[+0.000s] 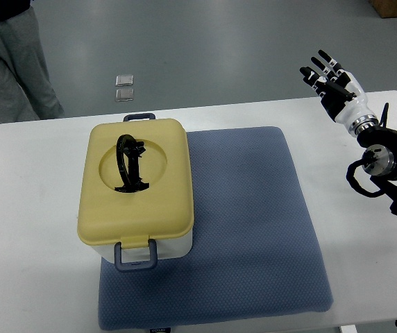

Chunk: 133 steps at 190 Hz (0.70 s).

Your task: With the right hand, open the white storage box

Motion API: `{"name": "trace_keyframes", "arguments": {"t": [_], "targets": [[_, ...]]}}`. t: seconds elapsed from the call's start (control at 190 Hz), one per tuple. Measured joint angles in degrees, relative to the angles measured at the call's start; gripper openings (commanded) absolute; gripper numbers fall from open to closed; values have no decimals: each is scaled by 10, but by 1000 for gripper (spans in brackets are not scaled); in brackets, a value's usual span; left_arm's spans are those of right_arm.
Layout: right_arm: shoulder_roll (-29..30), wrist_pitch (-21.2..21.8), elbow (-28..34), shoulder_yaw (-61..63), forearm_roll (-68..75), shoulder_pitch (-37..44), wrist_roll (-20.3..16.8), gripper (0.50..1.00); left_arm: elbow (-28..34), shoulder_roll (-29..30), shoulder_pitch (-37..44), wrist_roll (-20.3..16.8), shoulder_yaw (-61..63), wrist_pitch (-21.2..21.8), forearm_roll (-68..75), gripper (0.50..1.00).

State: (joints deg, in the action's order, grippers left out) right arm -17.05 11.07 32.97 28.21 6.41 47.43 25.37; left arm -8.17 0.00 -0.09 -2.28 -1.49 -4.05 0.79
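Above the desk's (39,208) far right edge, the right robot hand (332,80) hovers with fingers spread, holding nothing. Well to its left, the white storage box (136,194) sits closed under its yellow lid (134,182), on a blue mat (247,222).

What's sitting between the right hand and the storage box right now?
In the top view, only the blue mat and bare white table lie between the right hand and the storage box.
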Motion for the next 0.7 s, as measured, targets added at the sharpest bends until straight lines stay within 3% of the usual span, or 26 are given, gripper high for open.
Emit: {"name": "trace_keyframes", "arguments": {"t": [0.701], "targets": [[0,1,0,1,1,0,0,926,3,0,-1,2,1,0,-1,1000]]}}
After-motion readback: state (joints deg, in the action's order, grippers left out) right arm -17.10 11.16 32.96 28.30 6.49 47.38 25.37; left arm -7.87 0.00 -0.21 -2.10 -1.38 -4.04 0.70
